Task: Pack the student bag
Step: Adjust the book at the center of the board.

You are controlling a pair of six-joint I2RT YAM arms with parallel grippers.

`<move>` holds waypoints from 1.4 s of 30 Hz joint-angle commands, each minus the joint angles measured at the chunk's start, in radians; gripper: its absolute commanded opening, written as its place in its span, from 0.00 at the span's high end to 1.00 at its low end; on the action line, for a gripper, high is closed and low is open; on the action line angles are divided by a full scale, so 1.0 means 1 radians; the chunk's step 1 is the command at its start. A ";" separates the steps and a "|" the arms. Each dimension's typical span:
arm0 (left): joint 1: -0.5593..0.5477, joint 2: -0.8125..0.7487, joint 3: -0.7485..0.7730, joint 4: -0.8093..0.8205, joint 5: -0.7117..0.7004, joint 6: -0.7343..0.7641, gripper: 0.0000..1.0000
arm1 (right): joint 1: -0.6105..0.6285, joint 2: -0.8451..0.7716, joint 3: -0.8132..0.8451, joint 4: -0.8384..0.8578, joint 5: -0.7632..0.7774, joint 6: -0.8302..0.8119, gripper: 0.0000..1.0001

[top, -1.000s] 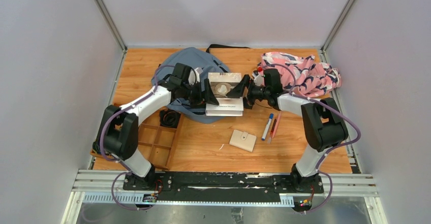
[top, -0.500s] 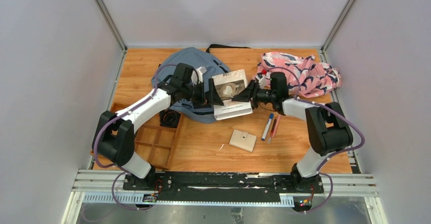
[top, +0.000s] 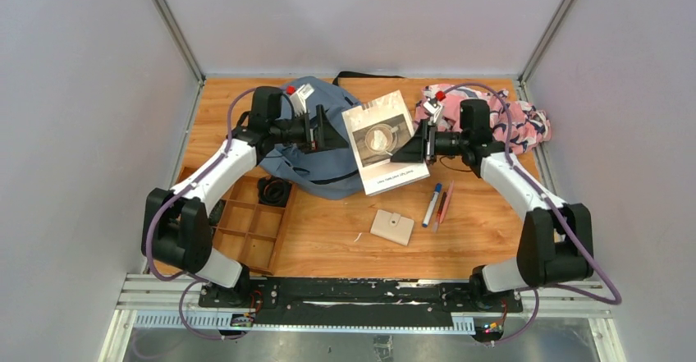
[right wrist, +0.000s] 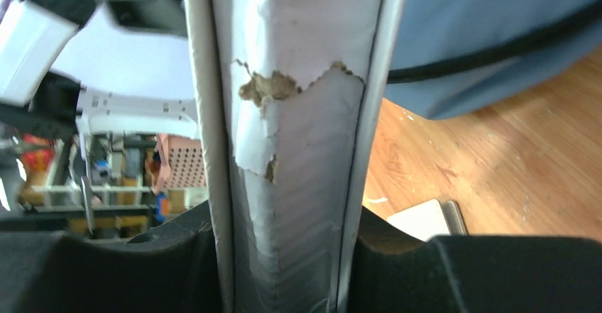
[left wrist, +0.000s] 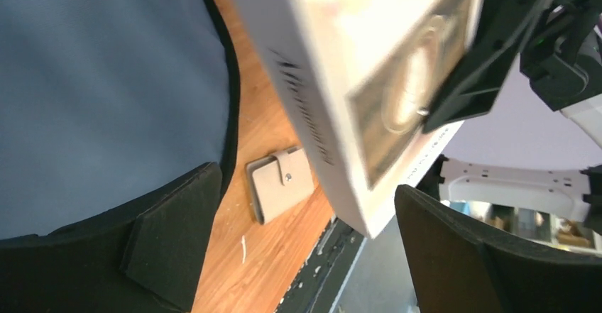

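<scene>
Moved since the earlier frame: white book (top: 384, 142), formerly low and level between both grippers, now raised and tilted, cover facing up; left gripper (top: 326, 130) raised and released, jaws wide, touching nothing.

Student bag (top: 338, 103): grey-blue, slumped on the desk (top: 328, 235), upper centre-left of the top view, beneath the left gripper; the book's left edge overlaps its right side.

Right gripper (top: 413, 147): grasping the book by its torn edge, right of centre.

Patterned cloth (top: 501, 124): upper right.

Tan wallet (top: 392, 226), blue marker (top: 432, 204), red pen (top: 444, 206): lower centre, apart from the bag.

Wooden divided tray (top: 250, 226): lower left.
</scene>
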 commanded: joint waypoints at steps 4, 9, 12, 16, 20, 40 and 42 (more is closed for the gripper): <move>0.030 0.044 -0.059 0.310 0.250 -0.169 0.00 | 0.020 -0.051 0.022 0.106 -0.200 -0.053 0.61; 0.030 0.041 -0.060 0.384 0.330 -0.208 0.00 | 0.103 -0.027 0.030 0.167 -0.259 -0.032 0.61; 0.028 0.022 -0.070 0.454 0.369 -0.251 0.01 | 0.139 -0.018 0.044 0.166 -0.269 -0.052 0.61; 0.025 -0.018 -0.078 0.482 0.383 -0.265 0.06 | 0.149 0.013 0.062 0.154 -0.281 -0.064 0.60; 0.025 -0.030 -0.071 0.482 0.379 -0.291 0.36 | 0.151 0.043 0.082 0.107 -0.280 -0.107 0.59; 0.103 -0.083 0.043 0.505 0.050 -0.673 0.72 | -0.154 -0.214 -0.352 0.911 0.168 0.775 0.01; 0.103 -0.083 0.048 0.507 0.033 -0.692 0.73 | -0.108 -0.184 -0.380 1.106 0.237 0.887 0.01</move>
